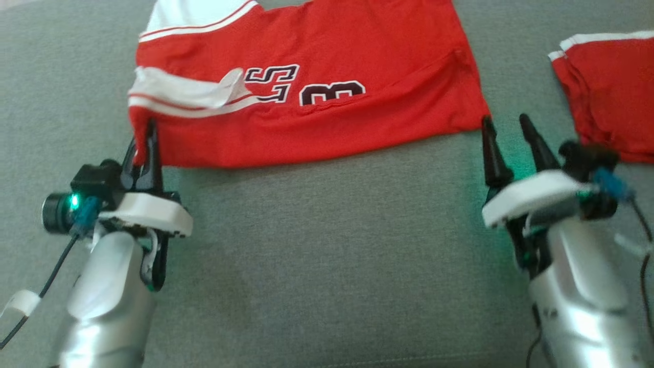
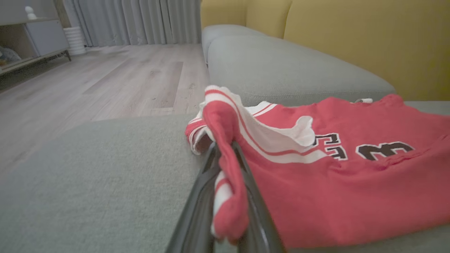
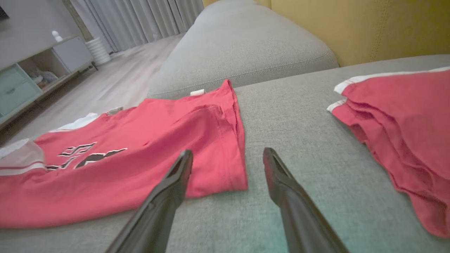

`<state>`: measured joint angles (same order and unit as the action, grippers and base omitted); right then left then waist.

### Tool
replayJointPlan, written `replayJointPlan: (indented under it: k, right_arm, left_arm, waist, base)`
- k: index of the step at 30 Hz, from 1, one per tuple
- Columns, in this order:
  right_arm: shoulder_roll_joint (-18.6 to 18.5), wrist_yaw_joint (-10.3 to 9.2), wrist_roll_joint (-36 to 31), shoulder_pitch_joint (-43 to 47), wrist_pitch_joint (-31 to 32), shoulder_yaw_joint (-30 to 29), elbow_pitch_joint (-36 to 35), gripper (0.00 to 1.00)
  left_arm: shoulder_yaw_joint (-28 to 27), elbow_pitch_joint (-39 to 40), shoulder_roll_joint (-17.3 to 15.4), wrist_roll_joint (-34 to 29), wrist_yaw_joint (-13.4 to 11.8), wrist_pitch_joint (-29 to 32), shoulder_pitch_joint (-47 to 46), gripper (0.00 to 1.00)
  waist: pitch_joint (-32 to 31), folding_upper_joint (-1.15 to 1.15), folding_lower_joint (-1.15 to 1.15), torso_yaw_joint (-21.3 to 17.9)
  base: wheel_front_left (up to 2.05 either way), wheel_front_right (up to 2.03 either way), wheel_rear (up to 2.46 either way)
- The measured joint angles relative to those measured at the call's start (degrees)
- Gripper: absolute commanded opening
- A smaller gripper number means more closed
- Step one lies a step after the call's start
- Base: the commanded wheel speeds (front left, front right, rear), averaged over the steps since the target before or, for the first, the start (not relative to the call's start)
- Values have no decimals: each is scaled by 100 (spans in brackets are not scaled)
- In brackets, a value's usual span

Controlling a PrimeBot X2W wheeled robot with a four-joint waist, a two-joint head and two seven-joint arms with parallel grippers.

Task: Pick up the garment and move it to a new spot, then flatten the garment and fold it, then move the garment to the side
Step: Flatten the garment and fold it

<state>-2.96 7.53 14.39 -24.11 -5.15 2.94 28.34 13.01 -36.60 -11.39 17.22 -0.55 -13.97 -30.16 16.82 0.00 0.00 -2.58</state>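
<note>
Status: jersey [image 1: 357,128] lies spread flat across the far half of the sofa cushion [image 1: 327,245], long side left-to-right. The printed number is cut off along a crease, so it looks like one fold is already in. Judged as mid-fold; the rest of the folding and the move to the side are not done.

Left end effector [image 1: 148,133] is pressed together, pinching the jersey's near-left corner. In the left wrist view the red-and-white trim is bunched between its fingers [image 2: 242,168]. Right end effector [image 1: 505,122] is spread, holding nothing, tips just beside the near-right corner. In the right wrist view that corner sits partly between its fingers [image 3: 175,182].

Room:
- Near side: a wide band of bare cushion between the jersey and the robot, the best space to work in.
- Right: a second red garment [image 1: 608,92] lies apart from the jersey with a strip of bare cushion between. Not much margin for the right arm.
- Left: the cushion edge drops to the wood floor [image 2: 105,80] not far past the pinched corner. Risk of cloth sliding off.
- Far side: a yellow backrest [image 2: 351,35] closes it off.
</note>
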Motion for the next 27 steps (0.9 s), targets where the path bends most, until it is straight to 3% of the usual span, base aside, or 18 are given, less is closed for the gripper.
replayJointPlan:
  k: [9, 14, 15, 17, 27]
  right_arm:
    - [-9, 0, -869, -1041, 901, -382, 1534, 100]
    - [-15, 0, -1235, -1373, 1031, -510, 1905, 100]
    - [-21, 0, -1307, -1486, 1069, -517, 1986, 95]
    - [-33, 0, -1401, -1660, 1121, -516, 2137, 0]
    - [-22, 0, -1490, -1551, 654, -554, 2440, 0]
  left_arm:
    - [220, 432, 149, -126, 116, -33, -1, 0]
    - [254, 541, 164, -165, 158, -48, -3, 0]
    - [268, 543, 169, -165, 158, -48, -4, 0]
    - [315, 538, 170, -165, 158, -48, -4, 0]
    - [371, 115, 56, -166, 156, 122, 75, 0]
  waist:
    - [98, 0, 0, 258]
    - [196, 0, 0, 333]
    - [214, 0, 0, 349]
    - [241, 0, 0, 376]
    - [-18, 0, 0, 319]
  base:
    - [0, 0, 0]
    - [0, 0, 0]
    - [0, 0, 0]
    - [0, 0, 0]
    - [0, 0, 0]
